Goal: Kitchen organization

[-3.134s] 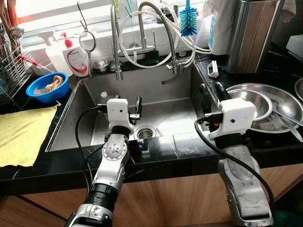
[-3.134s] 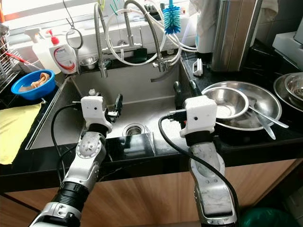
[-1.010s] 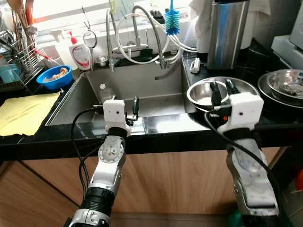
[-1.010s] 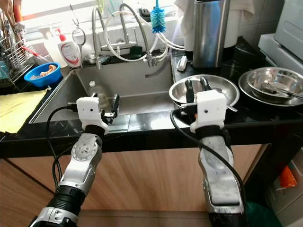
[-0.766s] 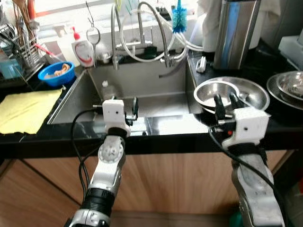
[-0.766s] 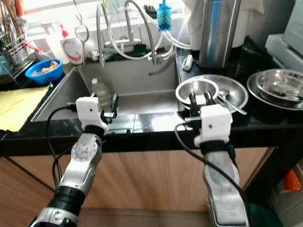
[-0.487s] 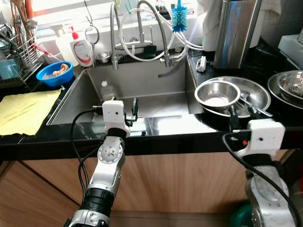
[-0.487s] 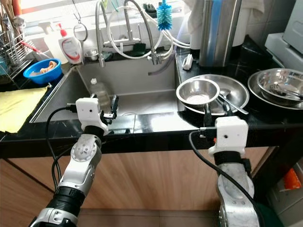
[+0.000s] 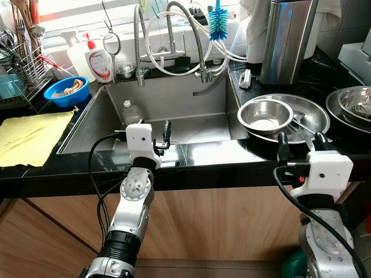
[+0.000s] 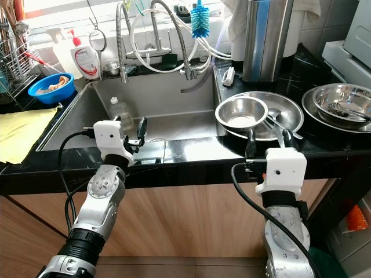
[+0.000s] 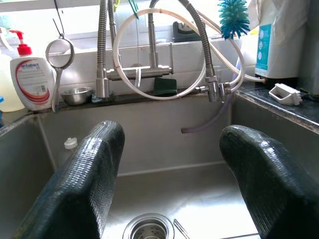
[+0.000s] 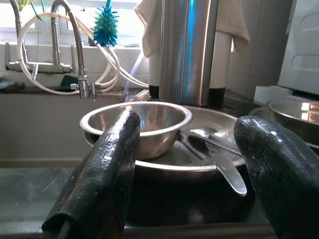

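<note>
Since half a second ago the right gripper [image 9: 298,144] has moved lower at the counter's front edge, its fingers now spread wider, nothing between them; left gripper [image 9: 156,128] unchanged, fingers apart and empty, poised over the front rim of the sink [image 9: 191,104].

Nearest: both silver arms reach up from below the black counter [image 9: 232,165], wood cabinet fronts beneath; right gripper sits just in front of the wide steel pan [image 9: 310,113], not touching it.

On the pan: a small steel bowl [image 9: 265,114] rests in its left part; a spoon [image 12: 219,154] lies beside the bowl, handle toward the gripper; right wrist view frames bowl and spoon between the two fingers [image 12: 102,172].

Farther right: a second stack of steel bowls [image 9: 351,104], well apart from the first.

Left of the sink: a yellow cloth [image 9: 29,136] flat on the counter; beyond it a blue bowl [image 9: 65,91] with contents I cannot identify; a rack [image 9: 17,58] of utensils at the far left.

In the sink: drain [image 11: 148,230] near centre; a small bottle [image 9: 130,112] against the left wall.

Back ledge: soap bottle [image 9: 99,58], hanging strainer [image 11: 59,54], taps with looped hoses [image 9: 174,40], blue brush [image 9: 218,22]; tall steel canister [image 9: 285,40] at right.
</note>
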Motion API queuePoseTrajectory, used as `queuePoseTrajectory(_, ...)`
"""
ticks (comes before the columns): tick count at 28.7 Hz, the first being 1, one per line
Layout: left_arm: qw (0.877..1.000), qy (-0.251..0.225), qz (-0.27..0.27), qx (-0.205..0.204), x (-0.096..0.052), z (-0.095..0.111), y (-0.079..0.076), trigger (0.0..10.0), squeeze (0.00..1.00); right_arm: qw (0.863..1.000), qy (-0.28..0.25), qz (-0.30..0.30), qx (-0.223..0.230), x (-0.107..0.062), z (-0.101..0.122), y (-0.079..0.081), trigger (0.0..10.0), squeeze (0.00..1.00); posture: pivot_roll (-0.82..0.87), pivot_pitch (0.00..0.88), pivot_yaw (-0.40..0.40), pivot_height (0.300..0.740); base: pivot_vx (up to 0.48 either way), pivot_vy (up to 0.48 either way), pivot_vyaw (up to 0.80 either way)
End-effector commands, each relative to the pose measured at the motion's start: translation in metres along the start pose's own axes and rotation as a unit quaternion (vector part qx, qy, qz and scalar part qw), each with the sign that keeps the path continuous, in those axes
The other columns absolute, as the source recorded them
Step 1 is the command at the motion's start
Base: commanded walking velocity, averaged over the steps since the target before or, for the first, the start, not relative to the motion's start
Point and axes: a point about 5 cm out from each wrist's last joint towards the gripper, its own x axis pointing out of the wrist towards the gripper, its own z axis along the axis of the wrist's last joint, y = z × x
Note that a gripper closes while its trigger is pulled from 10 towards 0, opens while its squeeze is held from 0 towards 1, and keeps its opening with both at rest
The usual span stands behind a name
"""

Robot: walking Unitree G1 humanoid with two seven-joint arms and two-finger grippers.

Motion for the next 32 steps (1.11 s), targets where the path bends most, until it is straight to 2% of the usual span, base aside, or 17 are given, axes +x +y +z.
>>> queuePoseTrajectory(1,1.000,0.002,0.002,0.004,0.000,0.000,0.005,10.0,0.00,1.000,0.003,0.002,-0.001,0.006,0.001,0.002,10.0,0.00,-0.30,0.000,0.167,0.740,0.000,0.000,0.00)
queuePoseTrajectory(7,1.000,0.013,0.012,0.011,-0.004,-0.006,0.010,10.0,0.00,0.999,0.029,-0.030,0.001,0.007,-0.005,-0.004,10.0,0.00,-0.30,0.000,0.161,0.740,0.000,0.000,0.00)
queuePoseTrajectory(14,1.000,0.013,0.012,0.015,-0.005,-0.007,0.010,10.0,0.00,0.998,0.030,-0.045,0.009,0.009,-0.004,-0.006,10.0,0.00,-0.29,0.000,0.159,0.740,0.000,0.000,0.00)
queuePoseTrajectory(20,1.000,0.014,0.013,0.014,-0.005,-0.007,0.010,10.0,0.00,0.994,0.047,-0.094,-0.019,0.009,-0.009,-0.021,10.0,0.00,-0.29,0.000,0.157,0.740,0.000,0.000,0.00)
queuePoseTrajectory(27,1.000,0.016,0.012,0.016,-0.005,-0.008,0.009,10.0,0.00,0.994,0.035,-0.100,-0.028,0.013,-0.005,-0.023,10.0,0.00,-0.29,0.000,0.156,0.740,0.000,0.000,0.00)
queuePoseTrajectory(32,1.000,0.015,0.014,0.017,-0.005,-0.008,0.010,10.0,0.00,0.995,0.035,-0.091,-0.021,0.016,-0.005,-0.019,10.0,0.00,-0.28,0.000,0.154,0.740,0.000,0.000,0.00)
